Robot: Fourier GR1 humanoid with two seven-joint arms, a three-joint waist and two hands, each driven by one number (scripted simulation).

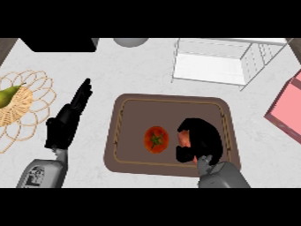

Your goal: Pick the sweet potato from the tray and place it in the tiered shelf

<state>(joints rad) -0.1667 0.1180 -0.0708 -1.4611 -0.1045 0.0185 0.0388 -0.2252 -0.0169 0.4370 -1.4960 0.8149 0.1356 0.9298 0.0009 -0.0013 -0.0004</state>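
A brown tray (133, 108) lies at the counter's middle. On it, at the right, my right hand (203, 137) curls round the reddish sweet potato (184, 138), of which only a sliver shows at the hand's left side. A red tomato (156, 139) with a green stem sits just left of that hand on the tray. The white wire tiered shelf (218, 62) stands at the back right, beyond the tray. My left hand (66, 121) rests left of the tray with straight fingers pointing away, holding nothing.
A woven wire-rimmed basket (13, 110) with a green pear (1, 98) sits at the far left. A pink box (299, 106) stands at the right edge. A black object (58, 44) and a grey round thing (130, 42) lie at the back.
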